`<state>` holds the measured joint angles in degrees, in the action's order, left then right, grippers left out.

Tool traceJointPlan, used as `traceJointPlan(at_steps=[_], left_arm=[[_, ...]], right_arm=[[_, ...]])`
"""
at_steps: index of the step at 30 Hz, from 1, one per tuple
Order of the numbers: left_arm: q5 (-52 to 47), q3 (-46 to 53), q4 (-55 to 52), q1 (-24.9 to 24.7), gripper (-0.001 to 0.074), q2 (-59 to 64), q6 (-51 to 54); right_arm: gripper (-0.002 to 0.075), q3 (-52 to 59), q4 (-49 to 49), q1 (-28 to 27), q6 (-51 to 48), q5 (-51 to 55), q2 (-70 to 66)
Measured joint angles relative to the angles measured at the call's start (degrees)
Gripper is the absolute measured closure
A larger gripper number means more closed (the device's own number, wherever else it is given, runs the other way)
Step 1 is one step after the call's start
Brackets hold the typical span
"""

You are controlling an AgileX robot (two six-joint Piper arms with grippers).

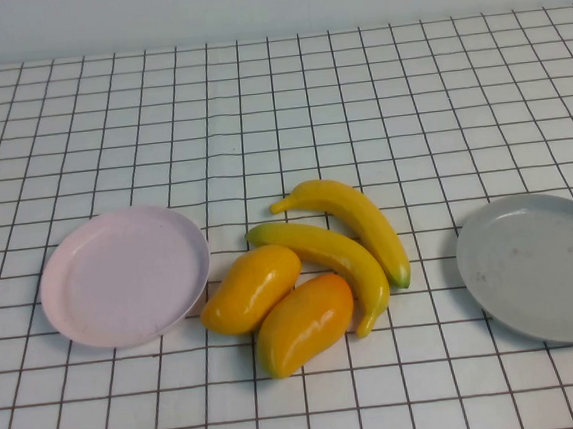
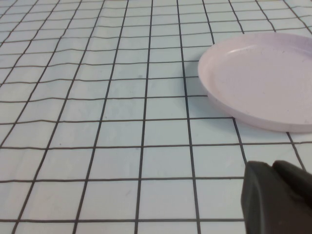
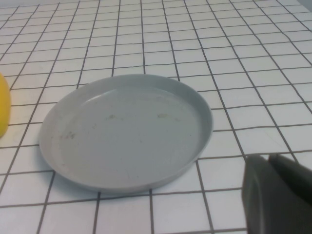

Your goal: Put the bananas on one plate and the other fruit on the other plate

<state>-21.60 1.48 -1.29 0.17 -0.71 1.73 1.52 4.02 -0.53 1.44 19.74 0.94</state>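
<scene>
Nothing is sorted yet: both bananas (image 1: 344,245) and both mangoes (image 1: 274,306) lie clustered at table centre, pink plate (image 1: 123,276) at nine o'clock and grey plate (image 1: 542,267) at three o'clock both bare, while the left gripper (image 2: 275,197) near the pink plate and the right gripper (image 3: 275,192) near the grey plate are both closed and empty.

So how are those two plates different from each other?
The pink plate sits on the robot's left, almost touching a mango-like fruit; the grey plate sits on the right, apart from the bananas. The grey one shows faint specks. Both are round, shallow, similar in size and hold nothing. Both claws point nearly level, low above the table.
</scene>
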Motion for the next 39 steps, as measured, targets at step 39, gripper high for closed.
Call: traceJointPlan(at_steps=[39], left_arm=[[7.69,0.0,12.32,0.0,0.0737,0.0,-7.65]], right_arm=[[0.0742,0.0,0.0,0.0,0.0,0.0,0.0]])
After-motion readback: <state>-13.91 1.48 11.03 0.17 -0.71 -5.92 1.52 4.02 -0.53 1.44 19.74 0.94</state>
